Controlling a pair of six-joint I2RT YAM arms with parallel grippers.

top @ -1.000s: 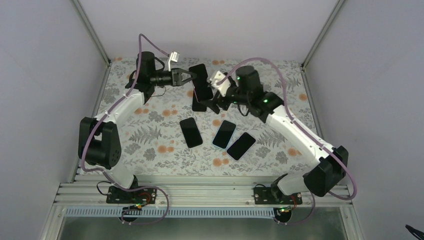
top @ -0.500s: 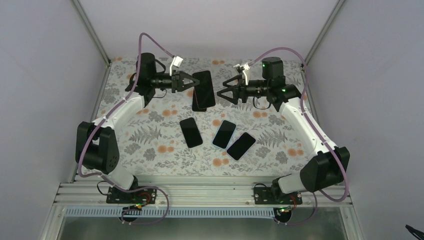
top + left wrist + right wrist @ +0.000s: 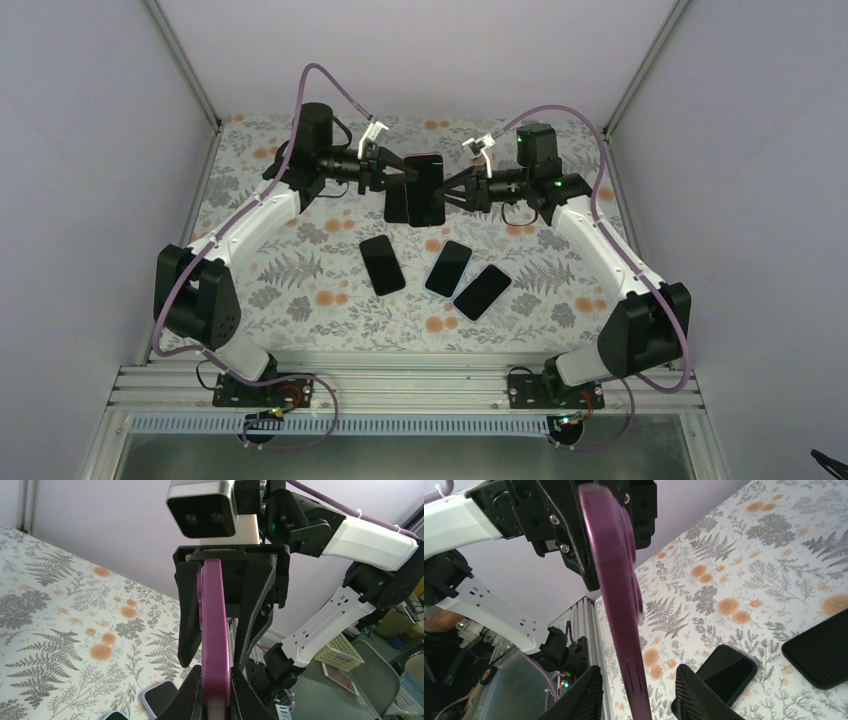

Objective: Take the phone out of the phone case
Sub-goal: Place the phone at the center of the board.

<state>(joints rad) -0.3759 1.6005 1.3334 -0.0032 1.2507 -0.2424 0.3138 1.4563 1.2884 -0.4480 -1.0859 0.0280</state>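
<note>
Holding the magenta phone case [image 3: 616, 580] edge-up above the far middle of the floral bench [image 3: 300, 270], the left pincer [image 3: 398, 178] is clamped tight on one end, with the phone [image 3: 424, 190] apparently seated inside. The right pincer [image 3: 452, 190] straddles the opposite end, its jaws apart with a gap on either side, gripping nothing. The risk is a pinch that catches case and phone together. The two arms would then merely pull against each other, and the case could twist free and drop onto the three loose phones [image 3: 447, 268] lying nearer on the bench.
</note>
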